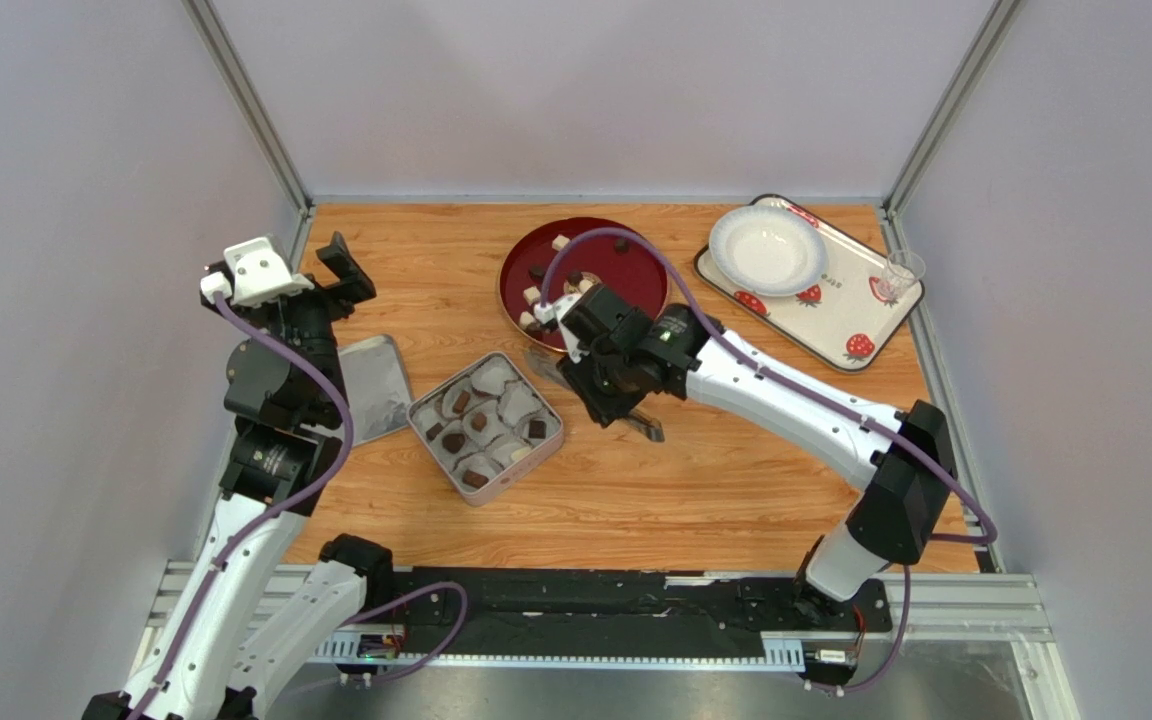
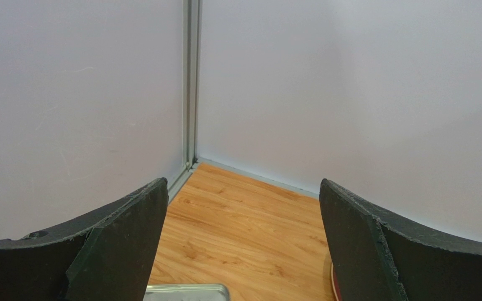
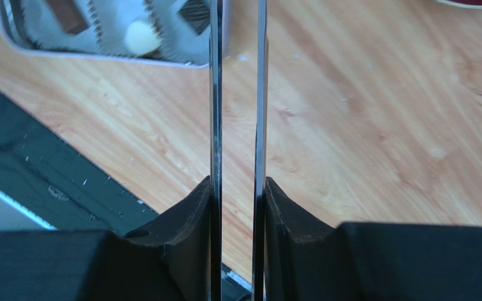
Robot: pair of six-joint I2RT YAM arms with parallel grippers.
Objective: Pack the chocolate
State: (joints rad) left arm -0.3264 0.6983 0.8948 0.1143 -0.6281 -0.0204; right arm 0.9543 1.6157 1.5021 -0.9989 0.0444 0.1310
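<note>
**A:** What is borne by the wooden table (image 1: 687, 480)?

**B:** At the far right a strawberry-patterned tray (image 1: 860, 323) is seen, with a white plate (image 1: 766, 248) and a clear cup (image 1: 898, 275) set on it. A round red plate (image 1: 642, 270) is placed just left of it. Nearer the middle, a divided metal tin (image 1: 522, 462) is laid at an angle. Its flat lid (image 1: 372, 387) is set just beside it on the left.

**A:** How are the grippers held?

**B:** The left gripper (image 2: 242, 185) is raised at the far left corner, well apart from the tin. Its jaws are spread wide and nothing is held between them. The right gripper (image 3: 237, 185) is positioned between the red plate and the tin. It is closed narrowly on metal tongs (image 3: 216, 125), whose two blades are kept slightly apart. The tips are cut off in the wrist view.

**A:** And where is the chocolate (image 1: 456, 402) found?

**B:** Several brown pieces are lodged in the tin's compartments, with a cream round seen there from the right wrist. More brown and cream pieces are scattered on the red plate.
</note>
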